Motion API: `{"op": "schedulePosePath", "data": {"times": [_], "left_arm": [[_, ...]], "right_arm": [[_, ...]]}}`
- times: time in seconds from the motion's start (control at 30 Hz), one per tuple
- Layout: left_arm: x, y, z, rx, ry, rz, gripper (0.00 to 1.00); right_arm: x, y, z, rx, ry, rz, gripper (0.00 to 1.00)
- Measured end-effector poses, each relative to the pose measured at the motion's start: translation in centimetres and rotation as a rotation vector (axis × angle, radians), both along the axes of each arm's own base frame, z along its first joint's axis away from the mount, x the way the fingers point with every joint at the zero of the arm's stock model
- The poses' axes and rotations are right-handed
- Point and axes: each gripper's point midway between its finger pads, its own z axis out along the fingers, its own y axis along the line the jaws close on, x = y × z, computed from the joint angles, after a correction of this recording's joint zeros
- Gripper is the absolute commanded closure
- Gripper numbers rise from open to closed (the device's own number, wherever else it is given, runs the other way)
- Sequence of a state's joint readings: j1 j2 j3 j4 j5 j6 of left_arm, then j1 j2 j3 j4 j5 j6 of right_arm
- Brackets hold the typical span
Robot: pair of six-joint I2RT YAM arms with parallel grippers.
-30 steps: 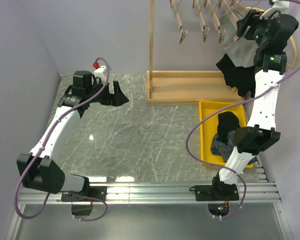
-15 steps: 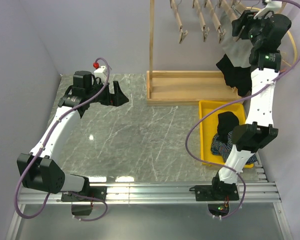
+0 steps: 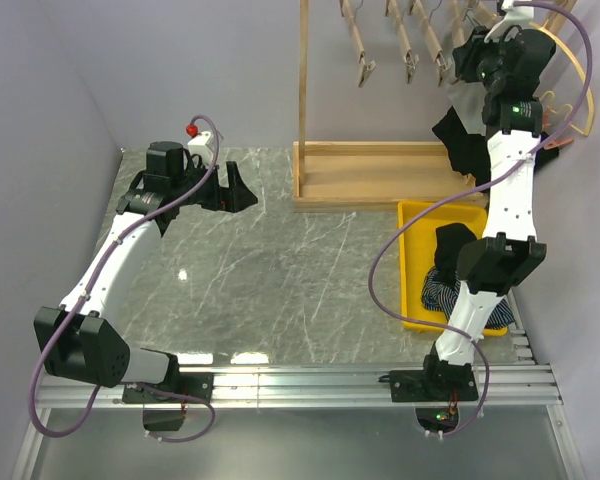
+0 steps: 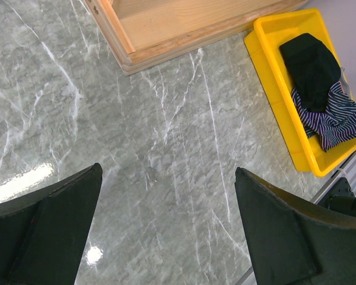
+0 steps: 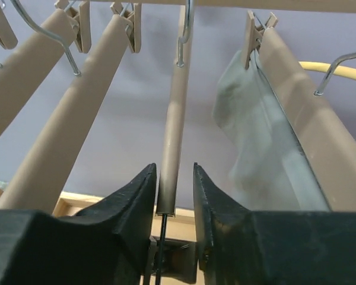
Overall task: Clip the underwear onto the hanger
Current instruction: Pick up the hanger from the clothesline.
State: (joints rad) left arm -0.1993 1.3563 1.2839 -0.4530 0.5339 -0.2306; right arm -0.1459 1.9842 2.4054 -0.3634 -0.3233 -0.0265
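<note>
A row of tan hangers (image 3: 405, 40) hangs from the rack at top right. My right gripper (image 3: 472, 52) is raised among them. In the right wrist view it (image 5: 175, 169) is shut on the lower end of one hanger bar (image 5: 173, 119), jaws drawn in close round it. On the neighbouring hanger (image 5: 302, 119) to its right, a clip (image 5: 250, 32) holds a pale grey underwear (image 5: 255, 136). A black garment (image 3: 475, 150) hangs below the hangers. More underwear, one black (image 3: 455, 245) and one striped (image 3: 442, 290), lies in the yellow tray (image 3: 412, 215). My left gripper (image 3: 235, 188) stands open over the bare table (image 4: 168, 169).
The wooden rack has a flat base (image 3: 370, 175) at the table's back and an upright post (image 3: 303, 80). The left wrist view shows the yellow tray (image 4: 273, 89) against the table's right edge, with the rack base (image 4: 166, 24) behind. Grey walls close in on both sides.
My right arm has reached down and to the left among the hangers, and its jaws have narrowed from wide open onto one bar. The left arm has not moved.
</note>
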Motion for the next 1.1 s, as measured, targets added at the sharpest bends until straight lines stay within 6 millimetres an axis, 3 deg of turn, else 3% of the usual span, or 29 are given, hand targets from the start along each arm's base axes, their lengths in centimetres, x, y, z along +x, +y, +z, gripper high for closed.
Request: {"op": "schedulePosePath", "data": {"times": [0.07, 0.1, 0.63, 0.8, 0.97, 1.1], "left_arm": [[0.0, 0.0, 0.0, 0.0, 0.0, 0.0, 0.01], [0.0, 0.0, 0.0, 0.0, 0.001, 0.0, 0.01], [0.0, 0.0, 0.0, 0.0, 0.001, 0.0, 0.01], [0.0, 0.0, 0.0, 0.0, 0.001, 0.0, 0.01], [0.1, 0.0, -0.2, -0.001, 0.006, -0.001, 0.01], [0.3, -0.2, -0.8, -0.002, 0.024, -0.008, 0.01]], "right_arm": [[0.1, 0.0, 0.3, -0.006, -0.011, -0.002, 0.98], [0.1, -0.1, 0.4, -0.004, -0.013, -0.012, 1.0], [-0.8, 0.0, 2.1, 0.04, -0.061, -0.023, 1.0], [-3.1, 0.6, 3.1, 0.037, -0.064, -0.007, 1.0], [-6.6, 1.2, 2.2, -0.001, -0.023, 0.007, 1.0], [-8.2, 1.3, 2.1, -0.037, -0.011, 0.007, 1.0]]}}
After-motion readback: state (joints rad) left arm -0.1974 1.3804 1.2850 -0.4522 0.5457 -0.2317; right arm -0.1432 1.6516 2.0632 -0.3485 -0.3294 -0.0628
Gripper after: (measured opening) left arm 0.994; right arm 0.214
